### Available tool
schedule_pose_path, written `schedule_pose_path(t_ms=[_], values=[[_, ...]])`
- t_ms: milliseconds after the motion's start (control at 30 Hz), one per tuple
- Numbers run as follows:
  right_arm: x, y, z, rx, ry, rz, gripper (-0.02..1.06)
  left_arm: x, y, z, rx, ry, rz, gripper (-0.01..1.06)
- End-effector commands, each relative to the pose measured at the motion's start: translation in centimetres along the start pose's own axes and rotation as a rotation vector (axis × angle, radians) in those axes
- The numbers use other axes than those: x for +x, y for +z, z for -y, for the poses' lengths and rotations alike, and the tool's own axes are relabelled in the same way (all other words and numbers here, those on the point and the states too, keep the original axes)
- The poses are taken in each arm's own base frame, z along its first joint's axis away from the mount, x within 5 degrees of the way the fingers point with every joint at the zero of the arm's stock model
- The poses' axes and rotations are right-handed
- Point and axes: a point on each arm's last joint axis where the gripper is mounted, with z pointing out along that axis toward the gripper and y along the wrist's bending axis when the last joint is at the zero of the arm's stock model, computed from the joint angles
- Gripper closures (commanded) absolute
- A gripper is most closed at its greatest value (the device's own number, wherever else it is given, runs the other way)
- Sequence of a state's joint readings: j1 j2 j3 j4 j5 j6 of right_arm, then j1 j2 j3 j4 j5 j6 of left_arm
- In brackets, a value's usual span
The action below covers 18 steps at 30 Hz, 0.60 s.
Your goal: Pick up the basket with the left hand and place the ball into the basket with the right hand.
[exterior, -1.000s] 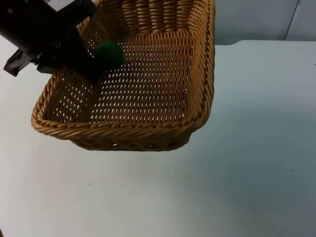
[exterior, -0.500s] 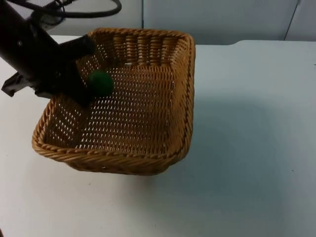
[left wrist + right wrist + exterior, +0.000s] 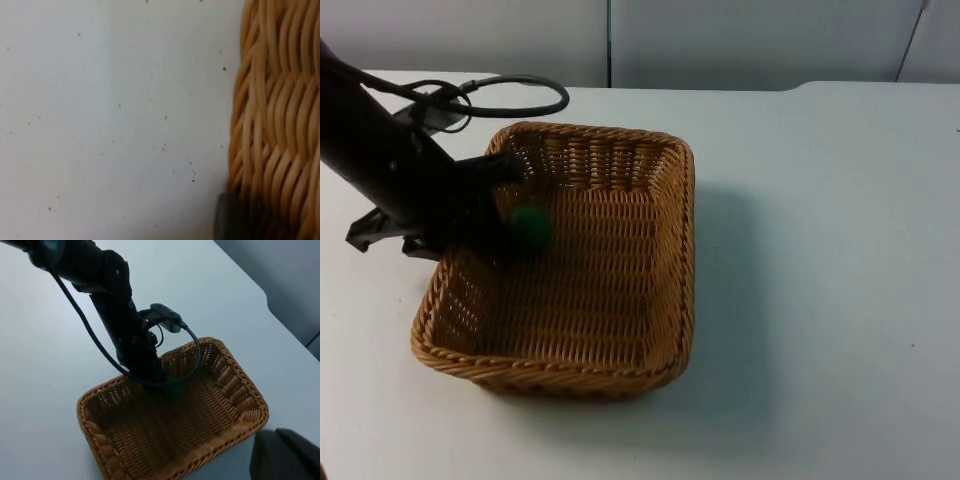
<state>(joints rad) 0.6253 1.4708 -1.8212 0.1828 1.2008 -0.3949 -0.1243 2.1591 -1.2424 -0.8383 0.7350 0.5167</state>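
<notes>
A woven wicker basket (image 3: 620, 375) sits low over the white table; I cannot tell whether it touches it. My left gripper (image 3: 488, 232) is opening at the basket's left wall, one finger inside and one outside. A small green ball (image 3: 529, 225) lies inside the basket, right against that gripper. In the left wrist view the basket's wall (image 3: 275, 125) runs beside a dark fingertip (image 3: 229, 217). The right wrist view looks down from high up on the basket (image 3: 100, 440), the ball (image 3: 172, 388) and the left arm (image 3: 120, 325). My right gripper (image 3: 285, 455) hangs well above and to the side of the basket.
The white table (image 3: 840, 280) stretches bare to the right of and in front of the basket. A grey partition wall (image 3: 740, 40) closes off the back edge.
The left arm has lowered the basket toward the table. The ball stayed inside, next to the gripper.
</notes>
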Motion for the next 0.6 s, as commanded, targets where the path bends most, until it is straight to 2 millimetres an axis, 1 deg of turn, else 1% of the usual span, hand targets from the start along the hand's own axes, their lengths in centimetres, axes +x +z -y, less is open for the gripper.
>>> schedule_pose_path(t_ms=[0,33,67,100,167,200,300,333,367,400,467,500,533,567], values=[[-0.3,-0.4,0.0,0.013,-0.002,0.034,1.04,-0.5,-0.1,0.0,0.0,0.014,0.023,0.36],[-0.3,-0.4,0.0,0.013,-0.002,0.034,1.04,-0.5,-0.1,0.0,0.0,0.014,0.023,0.36],[-0.4,-0.4,0.0,0.016,-0.003,0.037,1.04,-0.7,-0.3,0.2,0.0,0.039,0.011,0.3],[-0.4,-0.4,0.0,0.017,-0.003,0.039,1.04,-0.9,-0.6,0.5,0.001,0.072,-0.007,0.26],[-0.4,-0.4,0.1,0.021,-0.004,0.042,1.04,-1.6,-1.5,1.0,-0.003,0.127,-0.043,0.26],[-0.4,-0.4,0.1,0.021,-0.004,0.042,1.04,-1.6,-1.5,1.0,-0.003,0.127,-0.043,0.26],[-0.4,-0.4,0.1,0.021,-0.003,0.044,1.04,-2.9,-3.3,1.9,-0.044,0.148,-0.096,0.27],[-0.4,-0.4,0.1,0.021,-0.003,0.044,1.04,-2.9,-3.3,1.9,-0.044,0.148,-0.096,0.27],[-0.4,-0.4,0.1,0.021,-0.003,0.044,1.04,-3.3,-4.2,2.1,-0.087,0.153,-0.114,0.27],[-0.4,-0.4,0.1,0.021,-0.003,0.044,1.04,-3.5,-5.0,2.2,-0.12,0.16,-0.123,0.29],[-0.4,-0.4,0.2,0.033,-0.007,0.039,1.04,-3.9,-6.4,2.6,-0.173,0.181,-0.141,0.39],[-0.4,-0.4,0.2,0.033,-0.007,0.039,1.04,-3.9,-6.4,2.6,-0.173,0.181,-0.141,0.39],[-0.4,-0.4,0.3,0.047,-0.01,0.037,1.05,-4.0,-7.2,2.8,-0.198,0.192,-0.145,0.48],[-0.4,-0.4,0.5,0.065,0.003,0.04,1.05,-4.0,-8.4,3.3,-0.221,0.207,-0.147,0.67]])
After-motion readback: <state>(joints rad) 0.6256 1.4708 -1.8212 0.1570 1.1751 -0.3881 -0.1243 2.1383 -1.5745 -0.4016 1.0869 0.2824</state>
